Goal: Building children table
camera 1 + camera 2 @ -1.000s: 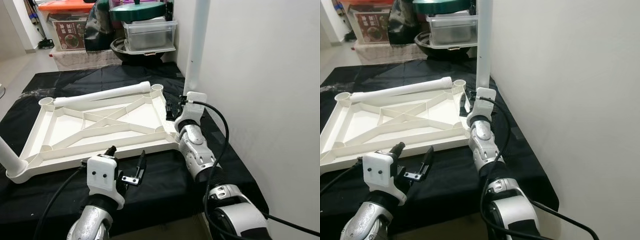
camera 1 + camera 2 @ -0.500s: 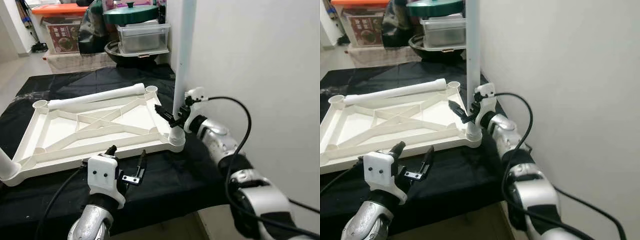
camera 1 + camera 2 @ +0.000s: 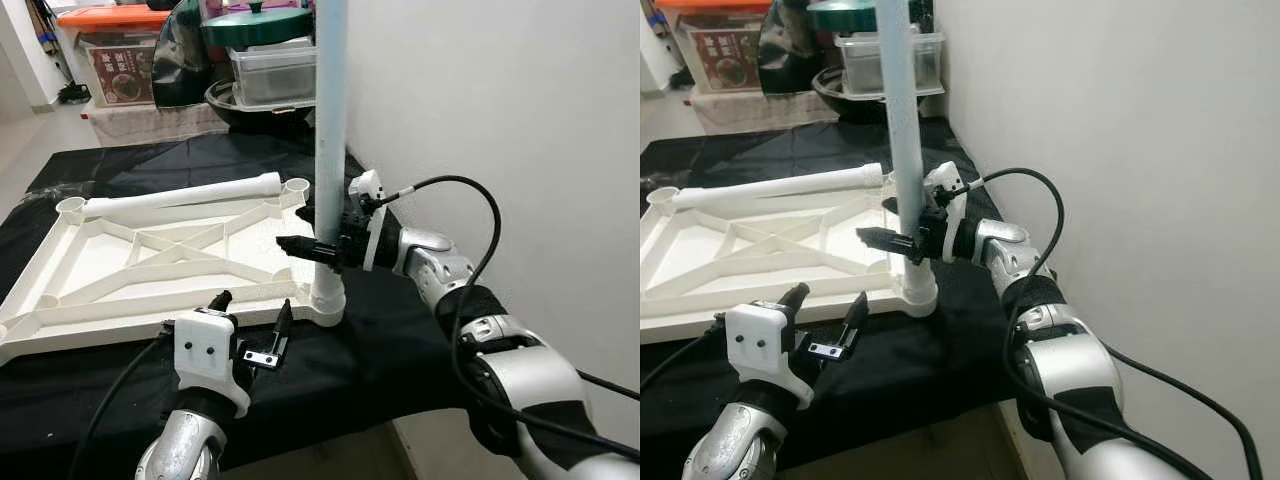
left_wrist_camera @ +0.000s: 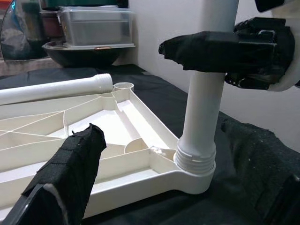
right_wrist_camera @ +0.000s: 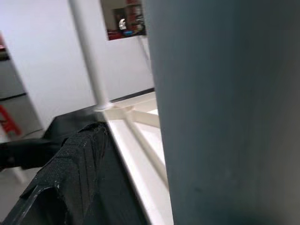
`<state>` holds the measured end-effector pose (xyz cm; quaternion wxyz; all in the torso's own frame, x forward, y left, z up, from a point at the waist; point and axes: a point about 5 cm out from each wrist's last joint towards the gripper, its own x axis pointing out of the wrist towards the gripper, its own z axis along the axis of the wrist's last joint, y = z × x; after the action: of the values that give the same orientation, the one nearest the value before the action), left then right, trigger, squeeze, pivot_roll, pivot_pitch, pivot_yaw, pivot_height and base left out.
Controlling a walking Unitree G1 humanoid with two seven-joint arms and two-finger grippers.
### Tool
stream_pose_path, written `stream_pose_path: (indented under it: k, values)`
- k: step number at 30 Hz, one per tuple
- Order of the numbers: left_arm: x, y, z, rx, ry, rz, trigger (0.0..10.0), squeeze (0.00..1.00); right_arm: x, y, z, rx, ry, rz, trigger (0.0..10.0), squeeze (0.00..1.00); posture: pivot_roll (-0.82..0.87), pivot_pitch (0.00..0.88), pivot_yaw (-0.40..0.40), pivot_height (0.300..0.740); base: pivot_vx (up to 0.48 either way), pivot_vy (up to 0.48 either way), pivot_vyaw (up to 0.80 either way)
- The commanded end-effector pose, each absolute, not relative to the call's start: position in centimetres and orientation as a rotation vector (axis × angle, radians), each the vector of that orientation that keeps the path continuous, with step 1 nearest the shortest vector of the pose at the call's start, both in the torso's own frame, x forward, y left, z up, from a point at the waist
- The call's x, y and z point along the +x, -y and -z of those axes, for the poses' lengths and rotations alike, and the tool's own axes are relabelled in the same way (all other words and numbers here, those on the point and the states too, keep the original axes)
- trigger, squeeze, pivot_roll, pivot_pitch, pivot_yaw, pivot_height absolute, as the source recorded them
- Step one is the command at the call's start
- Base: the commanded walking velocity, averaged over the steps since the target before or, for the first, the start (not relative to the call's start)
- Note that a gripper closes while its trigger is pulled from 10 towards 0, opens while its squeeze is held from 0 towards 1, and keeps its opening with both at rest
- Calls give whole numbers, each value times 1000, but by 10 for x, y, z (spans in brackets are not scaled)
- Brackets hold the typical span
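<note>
A white tabletop frame (image 3: pixel 245 245) lies upside down on the black cloth. One white leg (image 3: pixel 329 150) stands upright in its near right corner socket (image 4: pixel 194 161). My right gripper (image 3: pixel 312 248) reaches in from the right and is open around this leg just above the socket, with one black finger (image 4: pixel 211 49) crossing its front. A loose leg (image 3: pixel 180 197) lies along the frame's far edge. Another upright leg (image 5: pixel 86 56) stands at a distant corner. My left gripper (image 3: pixel 255 302) hovers open at the frame's front edge, left of the socket, holding nothing.
A white wall (image 3: pixel 500 120) runs close along the right side of the table. Clear storage boxes and a green-lidded pot (image 3: pixel 270 40) are stacked behind it. The black cloth (image 3: pixel 380 340) ends at the table's right and front edges. A black cable (image 3: pixel 480 200) loops off my right forearm.
My right arm has swung from beside the leg to reaching across it from the right, and its open fingers now stand either side of the leg. The view has shifted. The left gripper is unchanged.
</note>
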<state>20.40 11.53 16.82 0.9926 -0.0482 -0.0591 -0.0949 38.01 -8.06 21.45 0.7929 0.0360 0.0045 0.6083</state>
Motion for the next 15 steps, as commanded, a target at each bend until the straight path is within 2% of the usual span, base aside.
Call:
stream_pose_path:
  k: [1,4,10,11,13,14,15]
  values:
    - [203,-114,-166,-94,108,198,10000,0,376,69,-216,69,-23,-1411,10000,0,37,1,-17,740,0,0,0]
    - [202,-113,-165,-95,106,203,10000,0,371,66,-214,78,-27,-1498,10000,0,37,1,-17,740,0,0,0]
    - [202,-113,-165,-93,104,205,10000,0,370,60,-214,57,-22,-1511,10000,0,41,8,-15,740,0,0,0]
    - [202,-112,-165,-94,105,205,10000,0,369,57,-213,47,-27,-1515,6157,0,36,10,-16,740,0,0,0]
    - [202,-112,-166,-96,106,205,10000,0,369,56,-212,41,-31,-1522,6157,0,36,10,-16,740,0,0,0]
    - [203,-111,-166,-98,110,202,10000,0,369,54,-211,38,-28,-1518,0,0,15,14,-25,740,0,0,0]
    - [203,-111,-166,-98,110,202,10000,0,369,54,-211,38,-28,-1518,0,0,15,14,-25,740,0,0,0]
